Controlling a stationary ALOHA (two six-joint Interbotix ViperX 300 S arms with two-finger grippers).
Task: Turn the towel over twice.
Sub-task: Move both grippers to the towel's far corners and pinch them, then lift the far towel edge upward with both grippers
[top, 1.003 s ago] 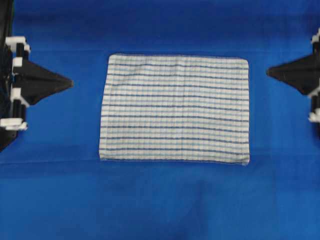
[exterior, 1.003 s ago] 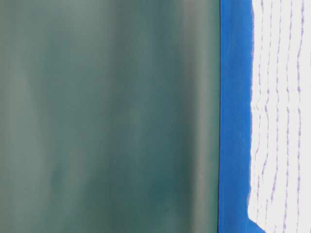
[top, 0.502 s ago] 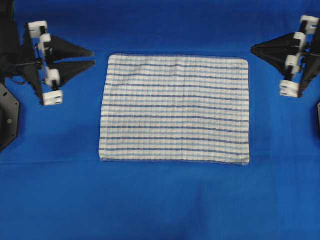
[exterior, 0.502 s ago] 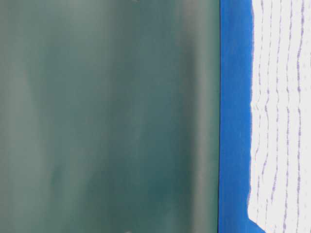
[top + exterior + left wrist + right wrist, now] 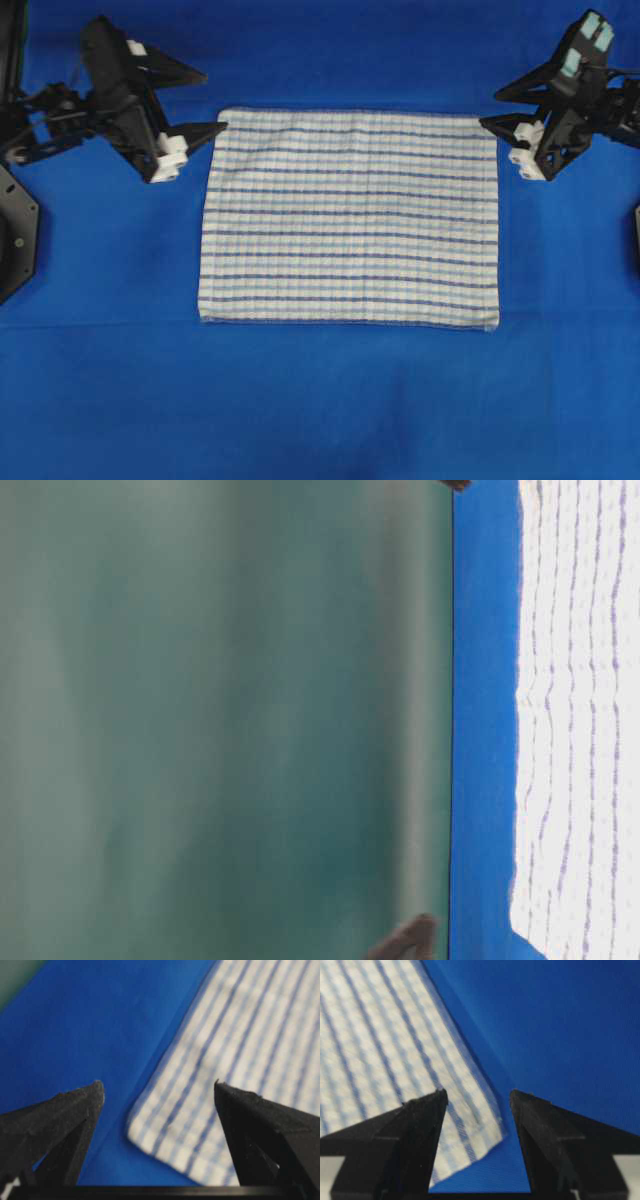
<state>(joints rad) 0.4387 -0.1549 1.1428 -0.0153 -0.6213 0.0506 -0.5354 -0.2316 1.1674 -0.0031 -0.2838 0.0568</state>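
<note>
The towel [image 5: 350, 215], white with dark-blue and light-blue stripes, lies flat and spread out in the middle of the overhead view. My left gripper [image 5: 213, 100] stands open at the towel's far left corner, one finger just off its left edge. From the left wrist, the towel's corner [image 5: 165, 1135] lies between the spread fingers [image 5: 75, 1110], untouched. My right gripper [image 5: 490, 110] is open at the far right corner. In the right wrist view that corner [image 5: 490, 1130] sits between the parted tips of the gripper [image 5: 477, 1094], with nothing gripped. The table-level view catches part of the towel's striped top face.
A plain blue cloth [image 5: 320, 400] covers the whole table around the towel. Black arm bases sit at the left edge [image 5: 15, 230] and right edge [image 5: 636, 230]. A grey-green wall [image 5: 220, 720] stands behind the table.
Both grippers have gone from shut to open and have swung in from the table's sides to the towel's two far corners. The towel has not moved.
</note>
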